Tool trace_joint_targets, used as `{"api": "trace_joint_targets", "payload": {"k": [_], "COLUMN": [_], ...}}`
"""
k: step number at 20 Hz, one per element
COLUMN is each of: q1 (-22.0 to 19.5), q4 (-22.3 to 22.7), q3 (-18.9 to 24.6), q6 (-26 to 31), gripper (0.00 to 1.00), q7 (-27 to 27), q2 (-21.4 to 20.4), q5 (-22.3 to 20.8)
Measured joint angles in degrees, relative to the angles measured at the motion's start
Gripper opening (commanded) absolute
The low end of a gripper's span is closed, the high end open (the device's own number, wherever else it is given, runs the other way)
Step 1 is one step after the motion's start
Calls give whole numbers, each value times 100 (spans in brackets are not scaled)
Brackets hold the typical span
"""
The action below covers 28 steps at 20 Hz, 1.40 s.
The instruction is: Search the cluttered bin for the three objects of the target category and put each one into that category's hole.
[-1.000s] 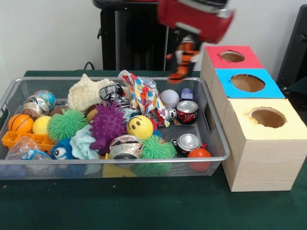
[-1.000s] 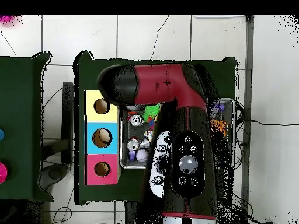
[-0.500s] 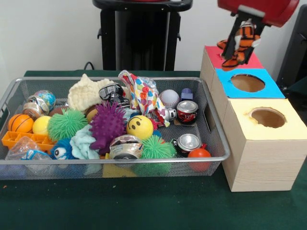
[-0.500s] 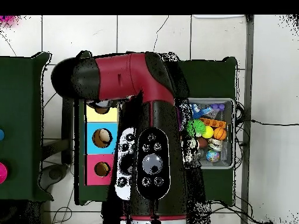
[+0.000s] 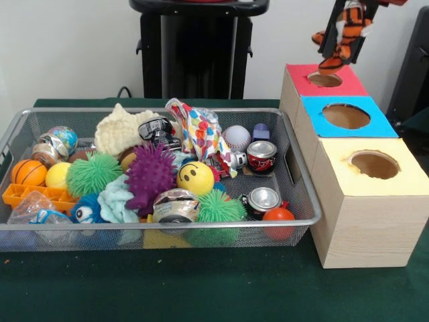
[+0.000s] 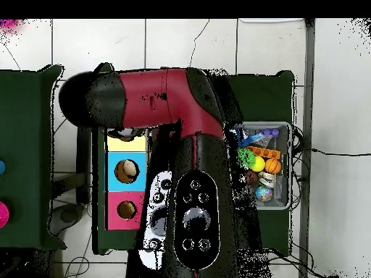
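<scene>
Gripper [image 5: 343, 37] clamped on orange-and-black striped toy [image 5: 340, 41], high up by yellow box, far right of wire bin [image 5: 295, 194]

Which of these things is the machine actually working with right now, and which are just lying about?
In use:
- pincer, shut on the orange toy

Lying about:
- bin of clutter
- purple spiky ball
- smiley ball
- cans
- red box
- blue box
- yellow box
</scene>
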Motion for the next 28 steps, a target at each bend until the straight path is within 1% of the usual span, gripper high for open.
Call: {"api": "trace_joint_targets", "payload": {"k": [6,11,12,13,21,28], "q1": [53,114,124,144,209,306], "q4": [205,364,402,515,830,1100], "q3": [-46,-70,-69,-71,-79,-149], "q6": [-12,-167,-221,-405,-952,-1221], "gripper": [0,0,0,0,0,0], "q7": [0,0,0,0,1,1], "q2": [-143,-180,-179,-179,-149,-127], "q5": [79,80,85,99,103,160]}}
